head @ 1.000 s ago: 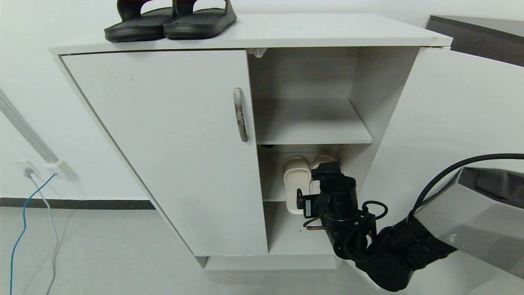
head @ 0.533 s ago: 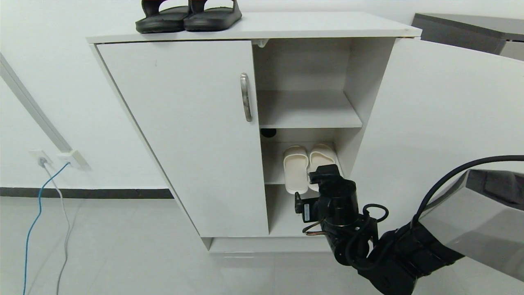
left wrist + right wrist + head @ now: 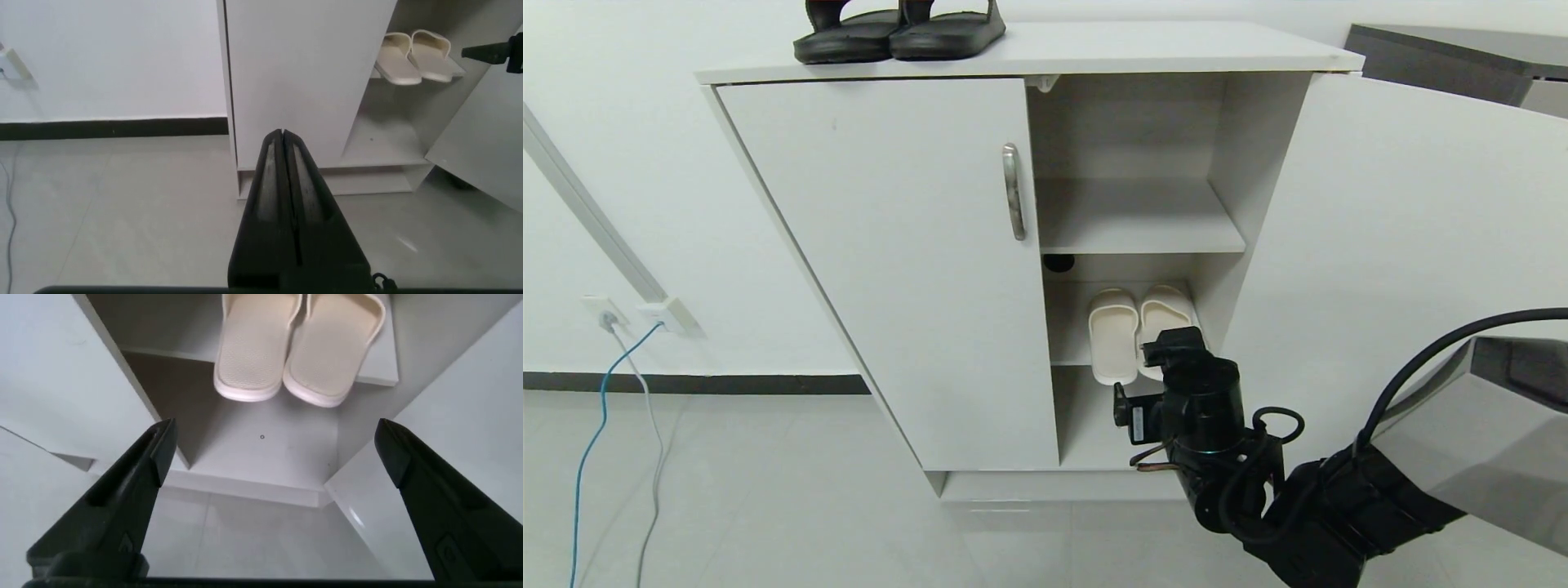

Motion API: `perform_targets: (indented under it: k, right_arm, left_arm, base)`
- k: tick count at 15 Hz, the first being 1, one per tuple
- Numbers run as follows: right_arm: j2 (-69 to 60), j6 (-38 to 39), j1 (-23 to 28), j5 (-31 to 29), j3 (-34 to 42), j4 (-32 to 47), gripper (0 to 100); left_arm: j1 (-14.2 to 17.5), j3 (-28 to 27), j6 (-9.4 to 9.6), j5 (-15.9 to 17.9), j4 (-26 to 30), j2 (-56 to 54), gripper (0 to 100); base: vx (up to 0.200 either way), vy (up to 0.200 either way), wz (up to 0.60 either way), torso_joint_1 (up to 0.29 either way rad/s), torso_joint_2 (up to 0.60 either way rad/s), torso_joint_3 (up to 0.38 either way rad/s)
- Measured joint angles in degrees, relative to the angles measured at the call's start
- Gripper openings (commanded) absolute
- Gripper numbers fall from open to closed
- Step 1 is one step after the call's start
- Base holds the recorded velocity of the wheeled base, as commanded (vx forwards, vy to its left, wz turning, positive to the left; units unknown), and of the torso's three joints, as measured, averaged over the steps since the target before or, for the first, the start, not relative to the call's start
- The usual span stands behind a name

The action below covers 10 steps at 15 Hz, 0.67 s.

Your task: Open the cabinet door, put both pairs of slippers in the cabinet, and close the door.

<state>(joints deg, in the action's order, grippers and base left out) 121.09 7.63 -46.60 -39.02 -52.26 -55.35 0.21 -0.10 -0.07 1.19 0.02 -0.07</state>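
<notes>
The right gripper (image 3: 274, 453), spread empty, has backed off the shelved cream foam slippers (image 3: 1137, 331); black rubber pair (image 3: 898, 33), eleven o'clock, waits.

A blue cable (image 3: 601, 394) and a grey cable (image 3: 656, 454) hang from wall sockets (image 3: 671, 316) above a dark baseboard (image 3: 686, 383).

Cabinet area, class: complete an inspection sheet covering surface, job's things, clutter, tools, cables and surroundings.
Surface: white board cabinet top, slippers at its left end.
Job's things: black rubber slippers on top; cream foam slippers on the lower shelf, ends overhanging; right door open, left door shut.
Clutter: nothing seen.
Tools: right tool open, facing the cream slippers; left tool shut, over the floor.
Cables: blue and grey cables hang from the wall socket.
Surroundings: white wall, grey tiled floor.
</notes>
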Motion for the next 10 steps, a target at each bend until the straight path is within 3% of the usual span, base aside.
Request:
perform_targets:
  k: [7, 10]
  right_arm:
    - [-0.1, 0.0, -0.5, -0.1, 0.6, 0.0, 100]
    - [-0.1, 0.0, -0.6, -0.1, 0.8, 0.0, 100]
  left_arm:
    - [0.0, 0.0, 0.07, 0.0, 0.1, 0.0, 0]
    - [0.0, 0.0, 0.15, 0.0, 0.1, 0.0, 0]
  base:
    - [0.000, 0.000, 0.00, 0.000, 0.00, 0.000]
    - [0.000, 0.000, 0.00, 0.002, 0.00, 0.121]
